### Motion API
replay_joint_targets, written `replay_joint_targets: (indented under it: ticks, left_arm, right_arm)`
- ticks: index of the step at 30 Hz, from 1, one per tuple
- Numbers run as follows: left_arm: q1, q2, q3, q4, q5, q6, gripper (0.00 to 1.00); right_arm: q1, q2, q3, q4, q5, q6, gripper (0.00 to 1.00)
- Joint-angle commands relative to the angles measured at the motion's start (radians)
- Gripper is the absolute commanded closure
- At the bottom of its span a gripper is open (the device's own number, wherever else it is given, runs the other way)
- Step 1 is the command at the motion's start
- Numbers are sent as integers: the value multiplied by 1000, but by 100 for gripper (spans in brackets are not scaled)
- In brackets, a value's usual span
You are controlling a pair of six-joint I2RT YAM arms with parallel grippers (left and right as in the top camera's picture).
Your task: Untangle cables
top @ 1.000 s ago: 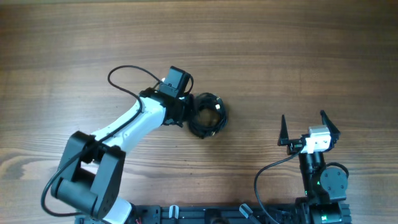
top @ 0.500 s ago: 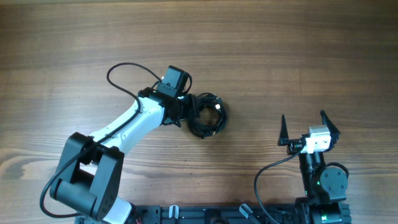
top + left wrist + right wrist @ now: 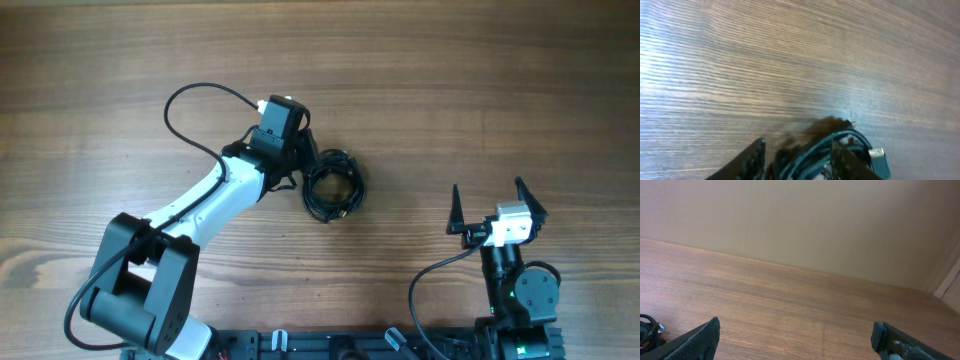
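The cables [image 3: 336, 188] lie as a black coiled bundle on the wooden table, right of centre-left. My left gripper [image 3: 307, 168] is at the bundle's left edge. In the left wrist view its fingers [image 3: 797, 149] sit on either side of several dark strands [image 3: 852, 136], partly open, with a silver plug tip [image 3: 879, 154] sticking out to the right. My right gripper [image 3: 491, 202] is wide open and empty near the front right, well away from the bundle. In the right wrist view the open fingers [image 3: 795, 332] frame bare table, and the bundle's edge [image 3: 647, 330] shows at far left.
A thicker black wire [image 3: 195, 110] loops from the left arm over the table behind it. Another arm wire [image 3: 430, 280] curves by the right arm's base. A beige wall [image 3: 815, 225] stands beyond the far table edge.
My left gripper has turned and shifted slightly up and away from me at the bundle's edge. The coil has loosened and changed shape a little. The right arm has not moved.
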Motion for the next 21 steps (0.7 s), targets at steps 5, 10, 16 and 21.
replay_joint_targets:
  ticks: [5, 10, 16, 21]
  left_arm:
    - [-58, 25, -14, -142, -24, -93, 80]
    - [-135, 38, -14, -241, 138, -107, 82]
    - [-150, -3, -6, -248, 153, -106, 82]
    - [-48, -88, 27, -143, 145, -104, 70]
  right_arm:
    - [-5, -9, -1, 3, -16, -2, 0]
    - [-5, -9, -1, 3, -16, -2, 0]
    - [-5, -9, -1, 3, -16, -3, 0]
    - [-5, -9, -1, 3, -16, -2, 0]
